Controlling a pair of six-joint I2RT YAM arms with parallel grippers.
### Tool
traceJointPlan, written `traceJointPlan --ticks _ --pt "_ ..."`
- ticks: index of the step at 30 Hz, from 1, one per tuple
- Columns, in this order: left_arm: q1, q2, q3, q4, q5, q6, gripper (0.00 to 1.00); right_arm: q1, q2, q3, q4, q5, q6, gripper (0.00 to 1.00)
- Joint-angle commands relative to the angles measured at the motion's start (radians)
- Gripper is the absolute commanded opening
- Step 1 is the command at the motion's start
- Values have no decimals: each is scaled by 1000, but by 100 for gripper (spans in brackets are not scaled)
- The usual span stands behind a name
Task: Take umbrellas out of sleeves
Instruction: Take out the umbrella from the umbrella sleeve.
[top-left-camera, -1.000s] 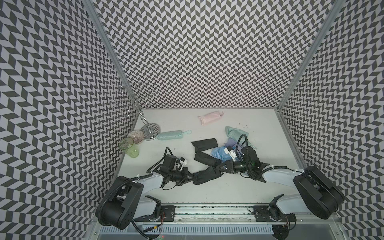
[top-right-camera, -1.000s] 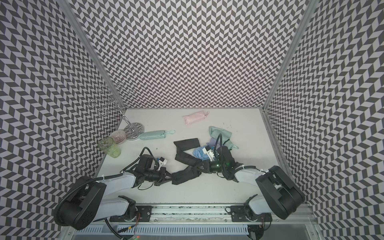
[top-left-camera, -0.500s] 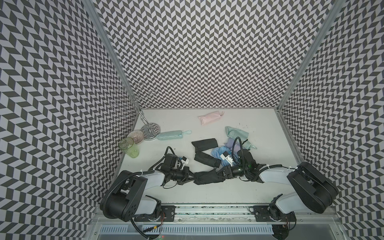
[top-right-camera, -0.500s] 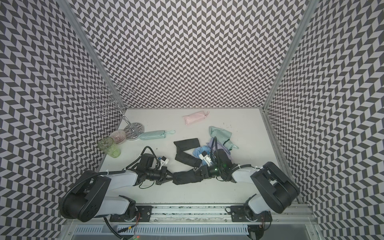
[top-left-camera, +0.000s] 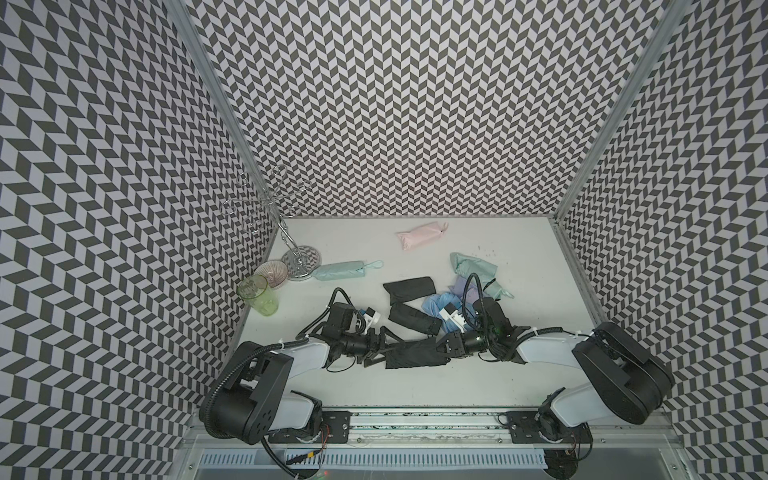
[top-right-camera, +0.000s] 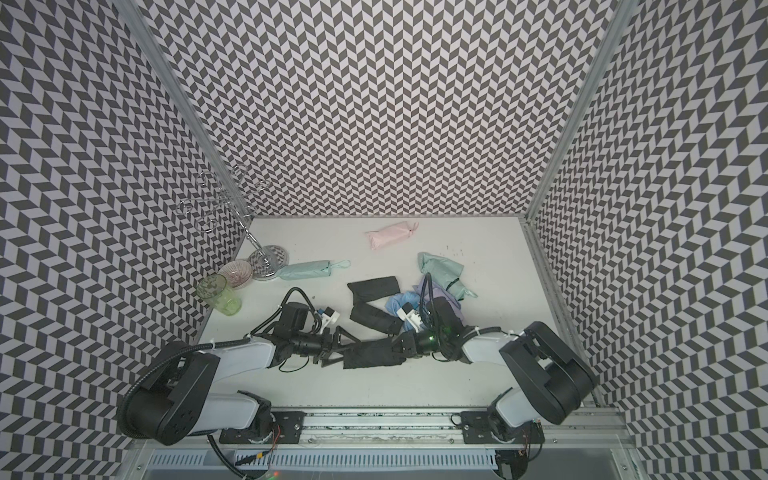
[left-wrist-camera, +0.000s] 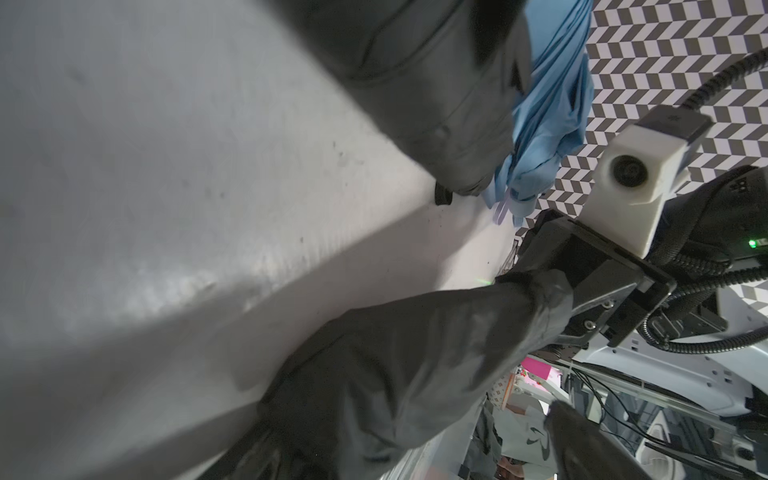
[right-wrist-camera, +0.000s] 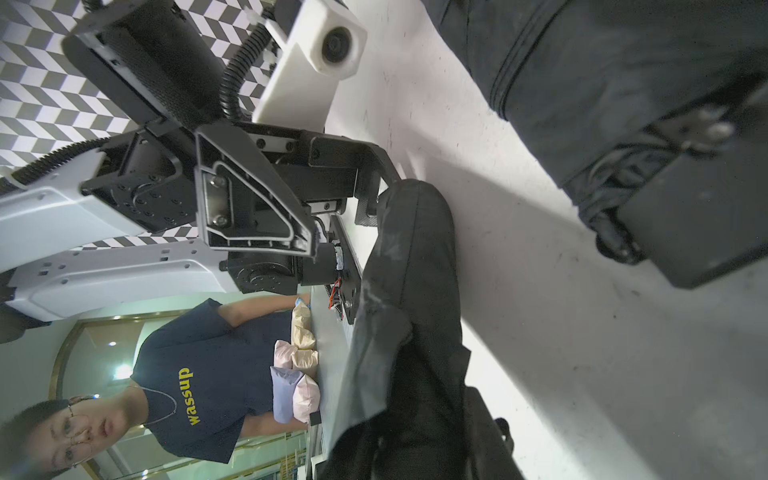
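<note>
Counter (top-left-camera: 415, 399): I count two mint umbrellas (top-left-camera: 338, 270) (top-left-camera: 473, 268), one pink umbrella (top-left-camera: 419, 235) at twelve o'clock.
Left jaws: spread.
Right jaws: pinching black umbrella (top-left-camera: 411, 357).

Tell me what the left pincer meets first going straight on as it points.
The black umbrella, lying directly ahead of the open left pincer; contact looks near, though depth is unclear.

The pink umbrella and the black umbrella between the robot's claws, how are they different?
The pink umbrella lies alone near the back wall; the black umbrella lies near the front. Nothing touches the pink umbrella; the right gripper is shut on one end of the black umbrella, with the open left gripper at its other end. Both are folded up and lie on the table.
</note>
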Motion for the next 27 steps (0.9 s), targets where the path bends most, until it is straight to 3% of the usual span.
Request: traceJointPlan --ticks 1,2,4,5,6,7,9,10,19,27 --pt "2 22 -17 -14 -58 0 95 -8 -22 -9 64 -13 -3 1" --pt "1 27 -18 -9 -54 1 83 -8 -20 -9 69 -15 1 1" --pt "-7 36 -21 -16 -63 3 24 -8 -21 -4 69 -10 6 1" --pt "-11 42 -23 -19 -70 5 11 -8 -24 0 65 -10 6 1" --pt "-17 50 -23 -22 -74 6 9 -8 -26 3 62 -9 6 1" --pt "-21 62 -19 -31 -81 10 14 -8 -29 7 56 -8 6 1" --pt "-22 83 -15 -37 -80 20 1 -8 -37 12 49 -10 6 1" --pt "-22 88 -15 -41 -87 22 0 -7 -44 14 42 -7 3 1" --pt "29 -88 41 -186 -257 65 0 -45 -131 -7 -41 10 -27 0" --pt "106 -85 105 -239 -263 105 0 -128 -252 -74 -61 -25 -24 0"
